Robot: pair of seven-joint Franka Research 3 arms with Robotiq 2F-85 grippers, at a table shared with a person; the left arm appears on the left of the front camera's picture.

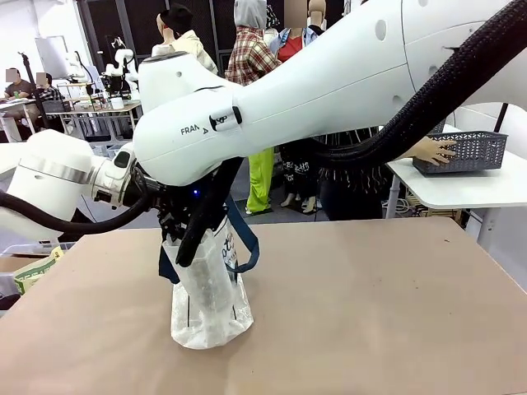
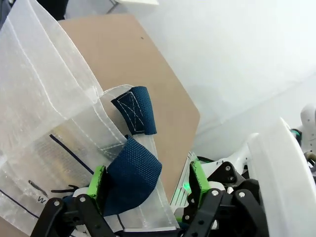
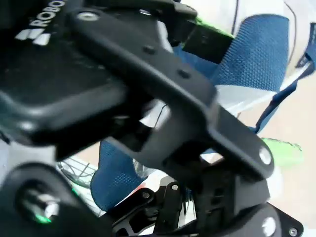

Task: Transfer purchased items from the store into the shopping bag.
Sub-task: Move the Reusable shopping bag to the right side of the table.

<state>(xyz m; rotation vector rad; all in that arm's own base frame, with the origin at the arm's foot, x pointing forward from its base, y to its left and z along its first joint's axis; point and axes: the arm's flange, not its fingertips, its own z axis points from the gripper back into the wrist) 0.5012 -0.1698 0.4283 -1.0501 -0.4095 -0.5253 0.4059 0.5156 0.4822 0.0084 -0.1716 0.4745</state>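
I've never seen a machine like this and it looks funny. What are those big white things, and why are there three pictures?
The big white things are two robot arms. Each ends in a gripper, a black hand with two green-padded fingers. One picture is taken from a camera at the table, looking across it. The other two come from small cameras on the arms' wrists, so you see very close up.

On the brown table stands a see-through plastic shopping bag with dark blue handles. The left gripper has one blue handle between its fingers, which stand wide. The right gripper is shut and reaches down at the bag's mouth; I can't tell if it holds anything. Far behind, a person's hand rests on a grey basket on another table.
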